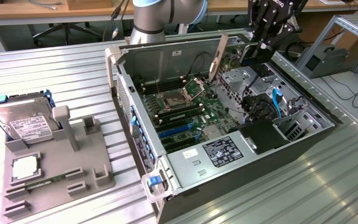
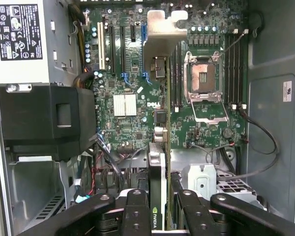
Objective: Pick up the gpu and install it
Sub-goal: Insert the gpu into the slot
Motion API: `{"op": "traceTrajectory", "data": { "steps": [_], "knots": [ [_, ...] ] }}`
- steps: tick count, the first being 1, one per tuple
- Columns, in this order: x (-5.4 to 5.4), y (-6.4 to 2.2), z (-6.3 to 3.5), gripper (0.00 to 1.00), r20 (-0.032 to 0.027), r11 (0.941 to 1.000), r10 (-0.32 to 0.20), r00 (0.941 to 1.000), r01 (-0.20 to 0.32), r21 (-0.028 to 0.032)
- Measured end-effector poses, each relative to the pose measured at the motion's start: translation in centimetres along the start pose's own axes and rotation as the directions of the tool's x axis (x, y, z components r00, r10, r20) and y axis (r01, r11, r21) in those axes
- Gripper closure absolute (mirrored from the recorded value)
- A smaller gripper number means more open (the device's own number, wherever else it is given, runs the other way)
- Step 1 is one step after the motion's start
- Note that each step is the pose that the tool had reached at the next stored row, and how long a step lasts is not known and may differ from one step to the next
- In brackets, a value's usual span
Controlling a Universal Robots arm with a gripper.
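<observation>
Currently your tool (image 1: 263,46) (image 2: 162,212) pinches the gpu (image 1: 219,55) (image 2: 157,164) on edge, a finger pressed to each flat face. You hold the card tilted over the open computer case (image 1: 124,88) on the bench (image 1: 54,70). In the wrist view it runs away from the fingers (image 2: 137,211) across the motherboard (image 2: 128,132), just beside the empty CPU socket (image 2: 202,78), with its pale bracket (image 2: 162,29) at the far end. Well apart, at the exterior view's left, a hard drive (image 1: 24,119) stands in a grey holder (image 1: 67,163).

1 gpu (image 2: 157,167), 1 hard drive (image 1: 24,119), 1 computer case (image 1: 145,63).
</observation>
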State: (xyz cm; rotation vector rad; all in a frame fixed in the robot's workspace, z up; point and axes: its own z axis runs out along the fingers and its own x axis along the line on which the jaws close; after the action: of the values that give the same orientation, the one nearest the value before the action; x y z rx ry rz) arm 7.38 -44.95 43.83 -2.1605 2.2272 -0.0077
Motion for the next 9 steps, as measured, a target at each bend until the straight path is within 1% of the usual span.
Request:
{"op": "traceTrajectory", "data": {
  "steps": [9],
  "knots": [
    [0.0, 1.6, -0.04, 0.73, -0.0001, 1.0, 0.003, 1.0, -0.003, 0.0001]
  ]
}}
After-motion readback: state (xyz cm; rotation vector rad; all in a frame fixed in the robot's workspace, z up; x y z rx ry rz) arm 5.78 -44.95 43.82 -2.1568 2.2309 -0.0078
